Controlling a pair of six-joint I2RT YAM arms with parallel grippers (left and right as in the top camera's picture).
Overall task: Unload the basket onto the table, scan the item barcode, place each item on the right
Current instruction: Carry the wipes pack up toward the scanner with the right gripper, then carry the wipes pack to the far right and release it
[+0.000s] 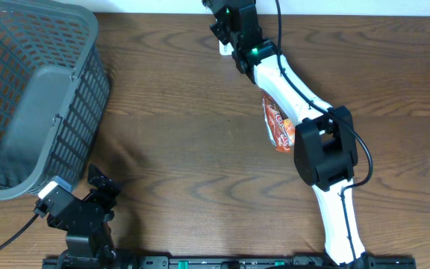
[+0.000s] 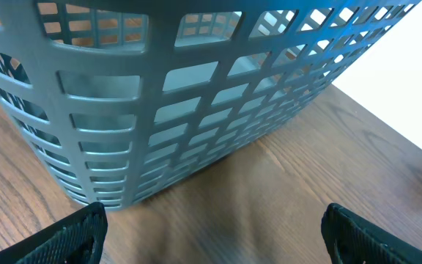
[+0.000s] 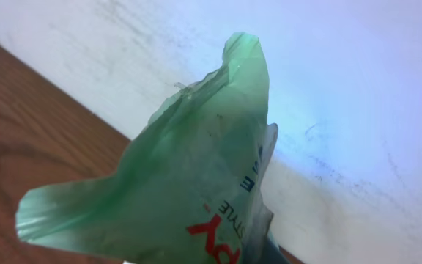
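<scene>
The left fingers are spread wide and empty, just beside the basket on the desk. Right of the basket, an orange packet lies half hidden under the right arm. Farthest off, the right fingers are clenched on a green bag, whose lower end is cut off and whose print is only partly legible.

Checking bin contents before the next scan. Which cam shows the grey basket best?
Overhead: the basket is seen from above, interior and floor visible, cut only by the left edge. Left wrist shows just its lattice side wall up close. Right wrist shows none of it, only a green bag.
</scene>
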